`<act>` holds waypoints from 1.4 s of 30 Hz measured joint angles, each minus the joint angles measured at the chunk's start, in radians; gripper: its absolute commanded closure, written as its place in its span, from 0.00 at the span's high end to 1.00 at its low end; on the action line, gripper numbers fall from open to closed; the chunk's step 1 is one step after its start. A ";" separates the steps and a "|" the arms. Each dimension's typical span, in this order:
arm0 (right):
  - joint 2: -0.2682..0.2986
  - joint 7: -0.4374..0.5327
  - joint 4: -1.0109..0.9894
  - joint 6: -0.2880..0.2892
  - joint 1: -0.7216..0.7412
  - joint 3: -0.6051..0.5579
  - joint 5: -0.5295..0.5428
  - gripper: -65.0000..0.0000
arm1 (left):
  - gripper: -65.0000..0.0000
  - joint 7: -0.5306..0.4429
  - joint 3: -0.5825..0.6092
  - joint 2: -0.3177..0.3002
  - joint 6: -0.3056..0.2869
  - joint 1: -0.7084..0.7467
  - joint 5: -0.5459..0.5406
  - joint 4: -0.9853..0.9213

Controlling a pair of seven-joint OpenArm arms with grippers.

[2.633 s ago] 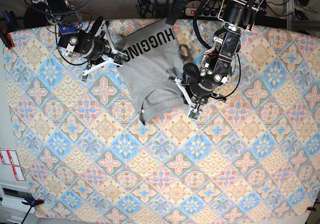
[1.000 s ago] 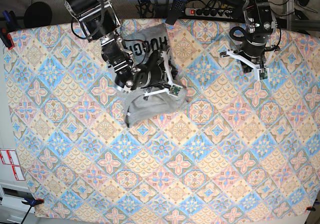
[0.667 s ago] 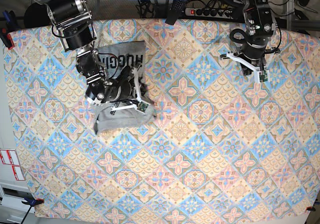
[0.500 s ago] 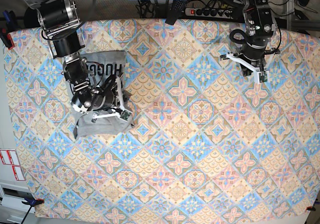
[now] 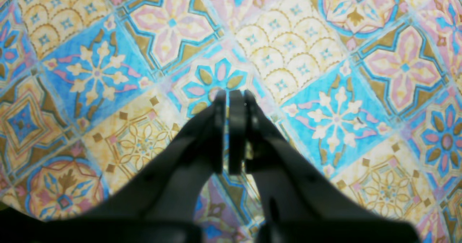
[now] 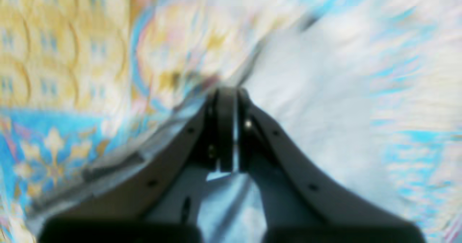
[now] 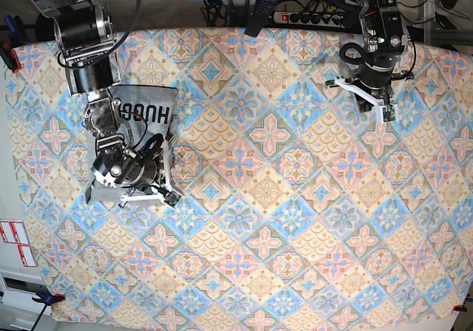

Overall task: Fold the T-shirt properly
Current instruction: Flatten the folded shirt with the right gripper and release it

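**Shirt bunched at the left of the table, one arm on it, the other apart**

At the left of the base view the T-shirt (image 7: pixel 140 120) lies as a folded grey bundle on the tablecloth (image 7: pixel 295 220), its black lettering showing along the upper edge, upside down from this side. The right arm reaches down over it from the upper left corner, and the right gripper (image 7: pixel 151 187) sits at the bundle's lower edge. In the right wrist view, which is heavily blurred, the right gripper (image 6: pixel 227 102) has its fingers pressed together with pale grey cloth (image 6: pixel 317 127) lying under and around them; whether fabric is actually pinched between the tips I cannot tell.

Across the patterned cloth toward the upper right of the base view, the left gripper (image 7: pixel 369 98) hangs over bare tablecloth, well apart from the shirt. Its wrist view shows the left gripper (image 5: pixel 231 98) with fingers pressed together and holding nothing, above a blue flower tile (image 5: pixel 220 82).
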 measured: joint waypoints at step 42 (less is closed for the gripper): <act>-0.031 0.007 0.373 0.006 -0.392 0.180 -0.004 0.02 | 0.00 -0.005 0.059 -0.051 -0.004 0.056 0.000 0.076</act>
